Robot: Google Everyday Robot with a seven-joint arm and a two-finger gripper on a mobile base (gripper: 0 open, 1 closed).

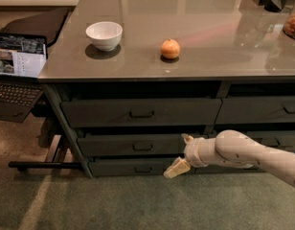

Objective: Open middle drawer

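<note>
The middle drawer (114,145) is a dark grey-green front in the left stack under the counter, with a small dark bar handle (141,147) at its centre. It looks shut, flush with the drawers above and below. My gripper (181,154) is at the drawer's right end, right of the handle and apart from it. It is open and empty, with one cream fingertip (187,138) up at the drawer front and the other (175,168) down over the bottom drawer. The white arm (243,152) comes in from the right.
The top drawer (141,112) and bottom drawer (133,167) each have a like handle. A white bowl (104,34) and an orange fruit (170,48) sit on the grey countertop (209,42). An open laptop (18,61) stands at left. The floor is greenish-grey concrete (114,200).
</note>
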